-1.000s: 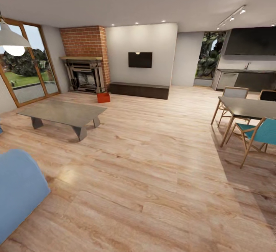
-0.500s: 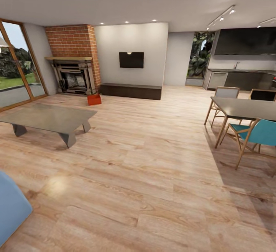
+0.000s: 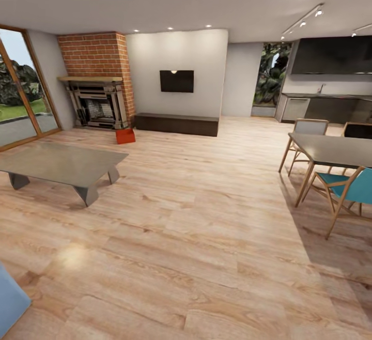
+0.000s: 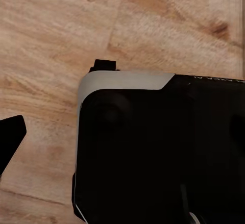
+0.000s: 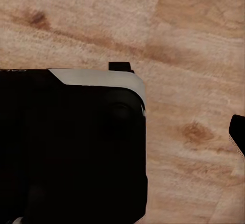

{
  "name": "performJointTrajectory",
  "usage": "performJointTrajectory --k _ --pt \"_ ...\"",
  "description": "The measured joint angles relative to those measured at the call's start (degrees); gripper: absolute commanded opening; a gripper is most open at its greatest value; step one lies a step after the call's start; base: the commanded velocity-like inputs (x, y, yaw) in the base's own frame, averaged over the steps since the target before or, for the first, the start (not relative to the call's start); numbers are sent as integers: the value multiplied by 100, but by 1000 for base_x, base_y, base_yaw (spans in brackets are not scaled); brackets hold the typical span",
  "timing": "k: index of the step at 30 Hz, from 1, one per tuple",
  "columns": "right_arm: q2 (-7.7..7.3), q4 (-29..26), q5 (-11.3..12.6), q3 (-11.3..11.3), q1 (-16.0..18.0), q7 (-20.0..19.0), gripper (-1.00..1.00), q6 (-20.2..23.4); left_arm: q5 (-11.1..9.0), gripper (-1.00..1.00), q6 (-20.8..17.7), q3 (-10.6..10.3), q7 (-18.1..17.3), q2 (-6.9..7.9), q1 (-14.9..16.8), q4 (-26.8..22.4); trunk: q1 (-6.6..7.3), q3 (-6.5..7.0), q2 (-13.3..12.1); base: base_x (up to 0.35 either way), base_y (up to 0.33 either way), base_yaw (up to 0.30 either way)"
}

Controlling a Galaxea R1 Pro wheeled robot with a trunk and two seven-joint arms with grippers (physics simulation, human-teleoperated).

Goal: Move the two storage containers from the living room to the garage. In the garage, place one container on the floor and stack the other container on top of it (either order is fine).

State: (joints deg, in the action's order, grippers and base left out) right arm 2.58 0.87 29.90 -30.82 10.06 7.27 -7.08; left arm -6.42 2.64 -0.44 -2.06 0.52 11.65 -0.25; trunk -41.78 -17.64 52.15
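Grippers: state can't be told. Left wrist view has a dark tip at frame edge over plank floor; right wrist view has a similar tip. Robot's black base blocks much of both. Nothing seen held.

Bin sits on the floor far across the living room, just beside the fireplace and near the bench end. It is one bin, not two.

Risks, as I judge them: clipping the coffee table corner on a straight run; dining chair on the other flank.

Head view gives room layout and bin; wrist views give floor close under the base.
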Motion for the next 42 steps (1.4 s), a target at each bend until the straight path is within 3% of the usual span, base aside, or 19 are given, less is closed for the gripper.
performJointTrajectory --k 42 --pt "3 0 -17 1 0 0 100 1 7 100 -69 0 -6 -9 0 0 0 0 0 322 0 0"
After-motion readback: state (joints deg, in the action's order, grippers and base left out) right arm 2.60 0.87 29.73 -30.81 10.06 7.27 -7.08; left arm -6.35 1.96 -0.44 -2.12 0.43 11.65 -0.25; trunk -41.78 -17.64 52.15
